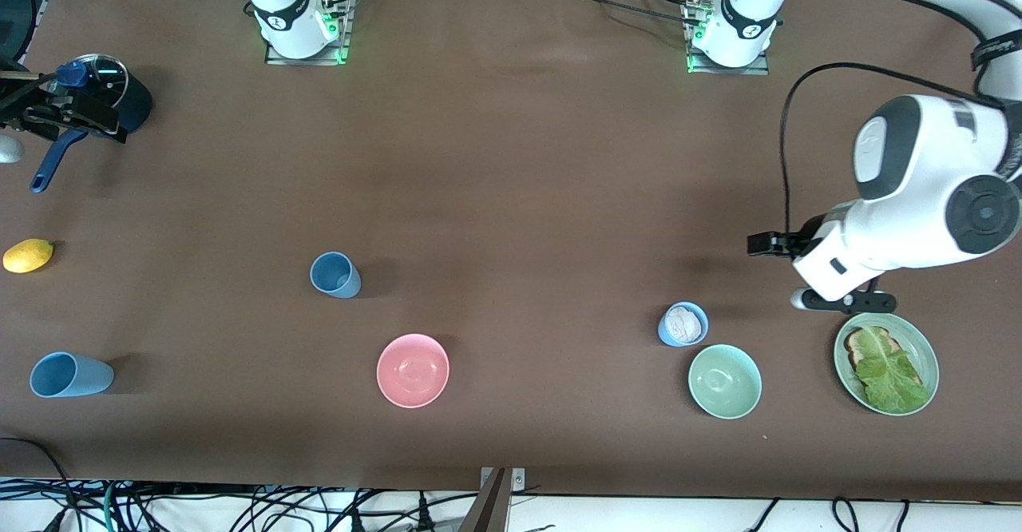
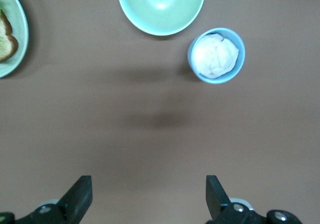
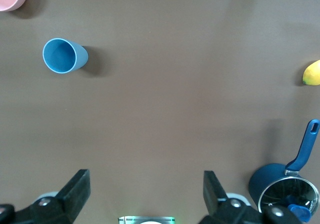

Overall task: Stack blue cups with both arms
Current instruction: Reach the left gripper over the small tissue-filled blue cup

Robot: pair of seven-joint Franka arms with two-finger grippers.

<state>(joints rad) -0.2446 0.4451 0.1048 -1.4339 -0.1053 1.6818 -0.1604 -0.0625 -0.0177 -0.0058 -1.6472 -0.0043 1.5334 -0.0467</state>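
The steel blue cup (image 1: 335,275) stands upright and empty near the table's middle, toward the right arm's end; it also shows in the right wrist view (image 3: 65,56). The pale blue cup (image 1: 665,331) stands upright toward the left arm's end, with a crumpled white wad (image 1: 685,324) in it; it shows in the left wrist view (image 2: 192,59) too. My left gripper (image 1: 770,243) is open and empty, high over bare table beside that cup (image 2: 149,199). My right gripper (image 1: 88,117) is open and empty, high over bare table (image 3: 145,196).
A green bowl (image 1: 724,381) and a green plate (image 1: 926,356) with toast and lettuce sit near the pale cup. There is also a pink bowl (image 1: 413,370). At the right arm's end are a sky-blue cup (image 1: 70,375), a lemon (image 1: 28,255) and a lidded navy saucepan (image 1: 136,105).
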